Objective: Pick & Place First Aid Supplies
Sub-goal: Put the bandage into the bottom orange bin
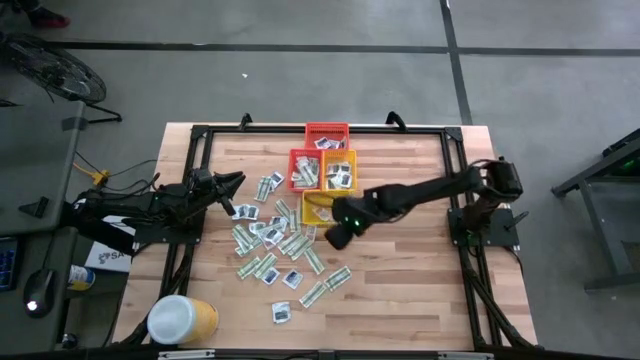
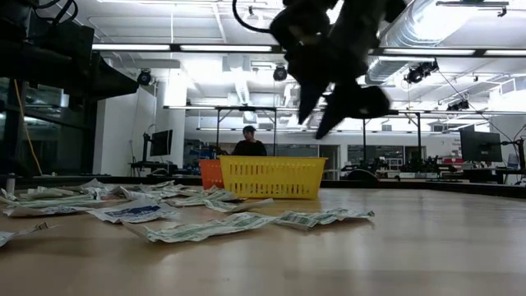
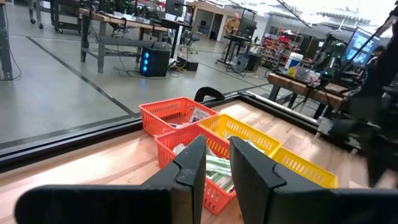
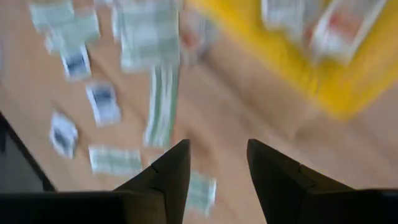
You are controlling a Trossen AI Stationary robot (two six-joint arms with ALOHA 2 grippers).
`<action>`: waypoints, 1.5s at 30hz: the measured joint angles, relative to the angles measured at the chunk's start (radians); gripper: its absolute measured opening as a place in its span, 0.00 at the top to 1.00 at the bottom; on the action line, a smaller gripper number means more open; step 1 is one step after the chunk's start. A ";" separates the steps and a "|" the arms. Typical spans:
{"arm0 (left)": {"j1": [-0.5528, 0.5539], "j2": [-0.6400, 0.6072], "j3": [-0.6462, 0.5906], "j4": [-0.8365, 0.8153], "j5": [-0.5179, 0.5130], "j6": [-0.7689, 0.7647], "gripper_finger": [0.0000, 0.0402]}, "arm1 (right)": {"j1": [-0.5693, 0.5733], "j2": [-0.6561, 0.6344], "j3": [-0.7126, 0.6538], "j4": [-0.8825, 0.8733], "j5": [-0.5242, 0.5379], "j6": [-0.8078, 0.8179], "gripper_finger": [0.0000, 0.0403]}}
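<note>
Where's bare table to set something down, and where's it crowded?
Free: right side of the table, between the scattered packets and its right edge; also the strip left of the baskets. Crowded: centre, packets below the baskets under the right gripper.

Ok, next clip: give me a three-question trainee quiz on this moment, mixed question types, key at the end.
1. True or false: the right claw grips a packet.
2. Which arm waits at the table's edge? A) left B) right
3. Fill in: the open right claw hangs near the ___ plastic mesh basket, above the scattered green-and-white flat packets.
Key: 1 false, its fingers are open and empty; 2 A, the left claw sits idle at its side; 3 yellow.
</note>
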State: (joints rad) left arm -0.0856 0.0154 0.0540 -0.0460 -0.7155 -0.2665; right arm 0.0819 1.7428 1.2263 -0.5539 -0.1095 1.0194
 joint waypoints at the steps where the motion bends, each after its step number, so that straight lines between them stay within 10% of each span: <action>1: 0.000 0.000 0.000 0.000 0.000 0.000 0.82 | 0.018 0.000 0.000 -0.017 -0.021 0.015 0.62; 34: 0.000 0.000 0.000 0.000 0.000 0.000 0.82 | 0.182 0.246 0.023 0.103 -0.081 0.186 0.48; 45: 0.000 0.000 0.000 0.000 0.000 0.000 0.82 | 0.177 0.314 0.032 0.027 -0.099 0.139 0.64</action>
State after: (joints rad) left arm -0.0855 0.0152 0.0538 -0.0463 -0.7158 -0.2665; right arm 0.2588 2.0571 1.2583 -0.5273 -0.2082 1.1580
